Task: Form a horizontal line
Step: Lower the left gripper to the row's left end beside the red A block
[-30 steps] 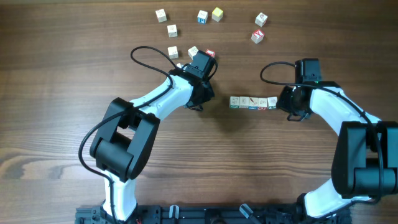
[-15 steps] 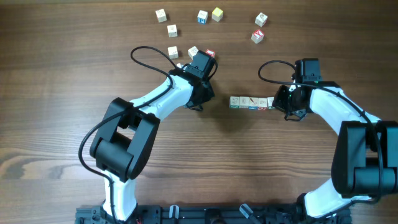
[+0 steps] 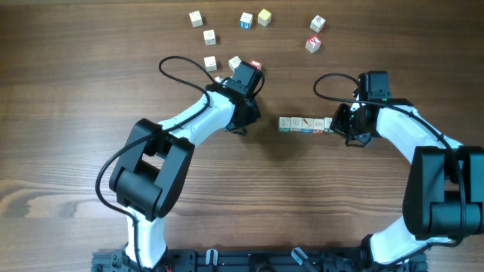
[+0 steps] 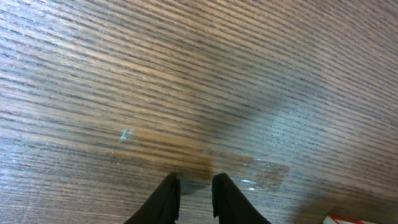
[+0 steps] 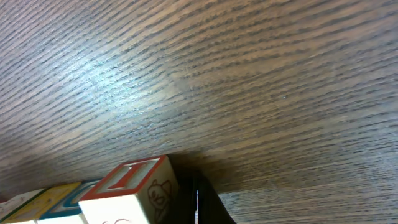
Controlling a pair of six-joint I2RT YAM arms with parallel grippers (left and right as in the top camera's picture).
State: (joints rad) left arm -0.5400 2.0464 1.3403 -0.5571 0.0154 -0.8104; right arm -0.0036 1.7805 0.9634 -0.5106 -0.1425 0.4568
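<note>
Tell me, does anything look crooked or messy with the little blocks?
The row of five pale wooden cubes looks straight and snug. Only the loose matching cubes farther back lie scattered.

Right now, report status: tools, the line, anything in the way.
Left tool part open, empty. Right tool shut, at right end of five-cube line. Loose cubes farther back, none in the way.

The horizontal line point(image 3: 305, 124) lies mid-table point(image 3: 76, 91), between the two arms: the right end effector point(image 5: 198, 200) just beside its right end, the left end effector point(image 4: 194, 190) apart to its left. Loose cubes point(image 3: 209, 36) lie scattered behind, farther back on the table.
</note>
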